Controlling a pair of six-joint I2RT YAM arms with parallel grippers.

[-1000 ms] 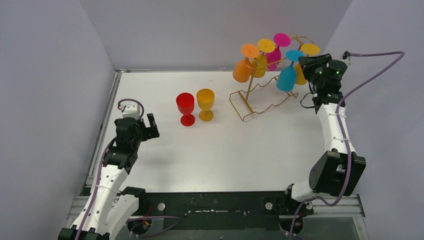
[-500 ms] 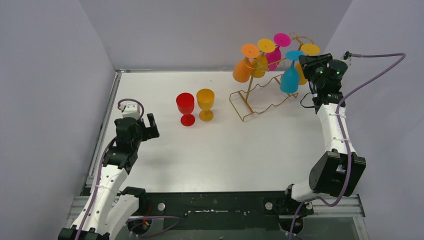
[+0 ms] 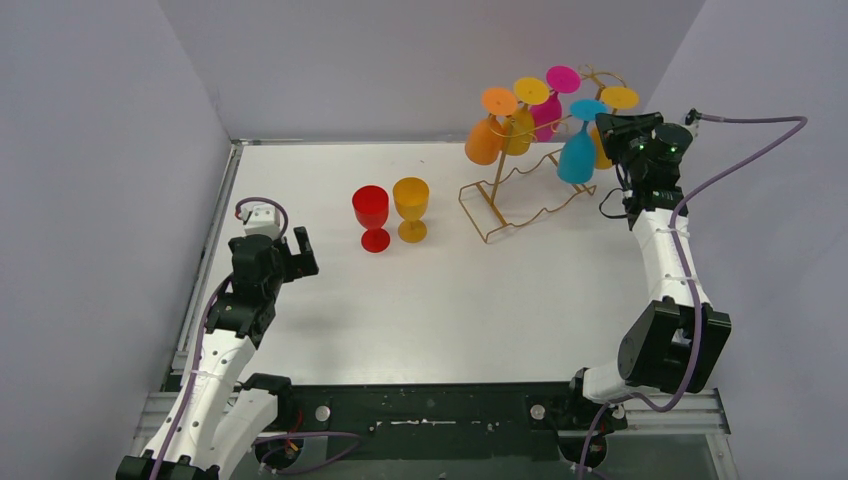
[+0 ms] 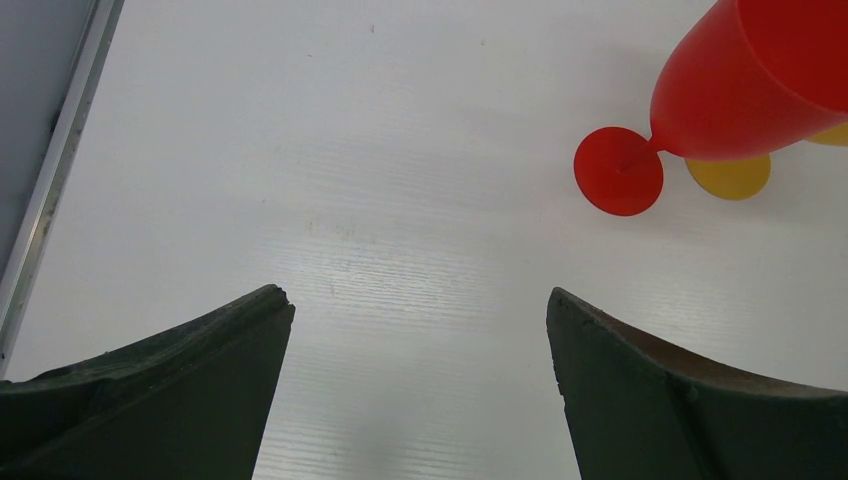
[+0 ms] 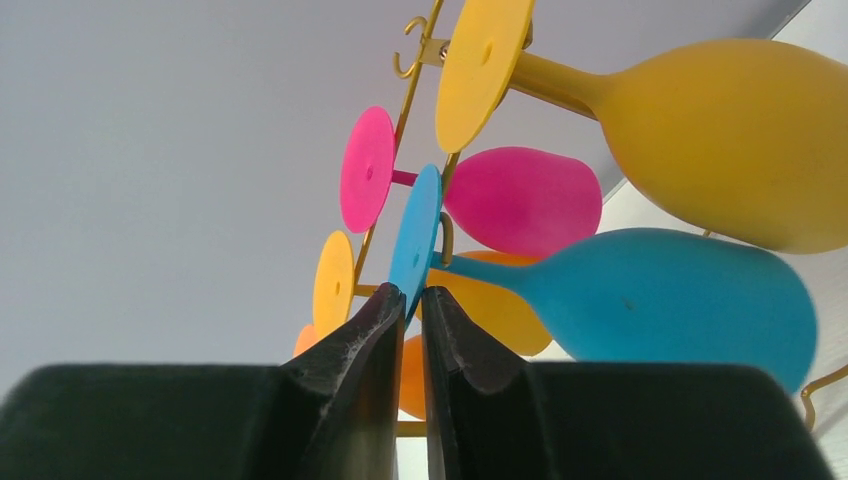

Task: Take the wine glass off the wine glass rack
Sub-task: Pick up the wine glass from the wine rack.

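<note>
Bright, even light; soft shadows and a mild sheen on the white table [image 4: 400,150].

The left arm [image 3: 215,360] and right arm [image 3: 672,260] had white links, black joint housings and purple cables, the right's cable [image 3: 750,120] looping out toward 2 o'clock. A small white box [image 3: 260,218] sat on the left wrist, and green lights [image 3: 655,150] dotted the black right wrist. The left gripper [image 4: 420,310] and right gripper [image 5: 412,295] had dark, matte wedge fingers.
</note>
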